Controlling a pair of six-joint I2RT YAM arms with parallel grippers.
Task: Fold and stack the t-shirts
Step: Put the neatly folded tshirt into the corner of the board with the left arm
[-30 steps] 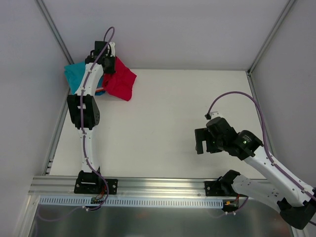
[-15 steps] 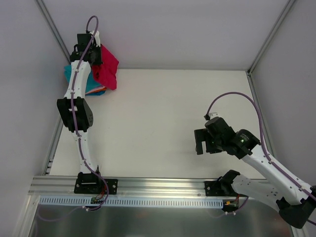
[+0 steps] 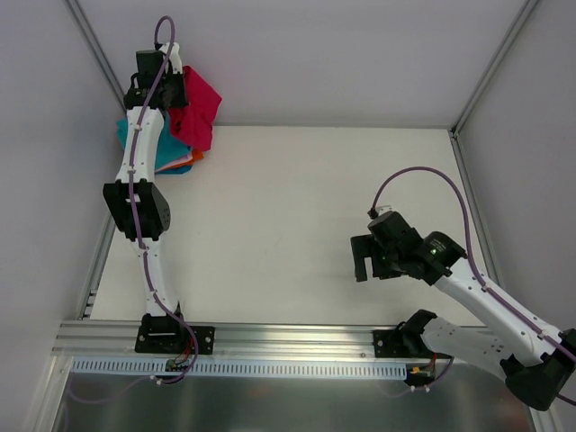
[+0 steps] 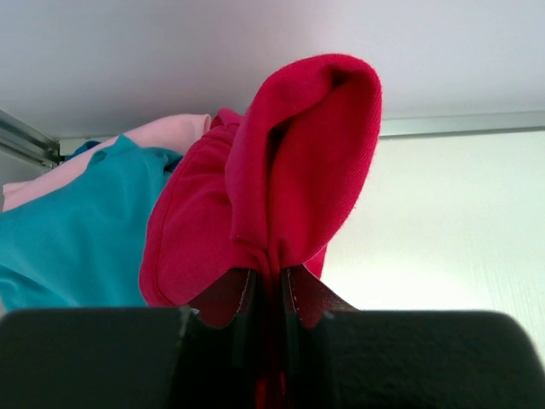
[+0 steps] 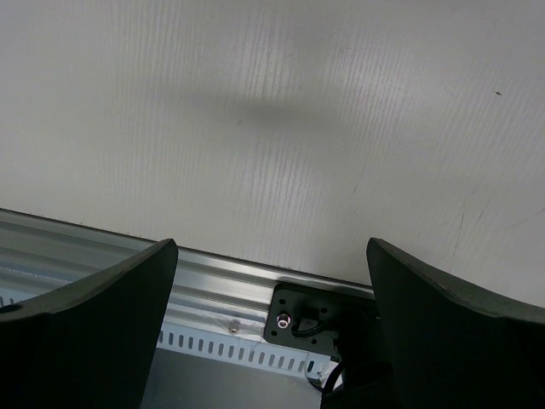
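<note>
Between the fingers of the left tool (image 4: 268,294), pinched tight, hangs a fold of the red t-shirt (image 4: 281,179), lifted off the table (image 3: 297,207) at the far left corner; a second ago this shirt was already held, lower beside the pile, and it now dangles higher and bunched against the back wall. Just beyond and left of that tool lie the teal t-shirt (image 4: 72,239) and the pink t-shirt (image 4: 157,132), with an orange t-shirt (image 3: 194,157) edge peeking out below. Likely the red one is being separated for folding. Well apart, the right tool (image 5: 271,281) hovers wide and empty over bare table.
</note>
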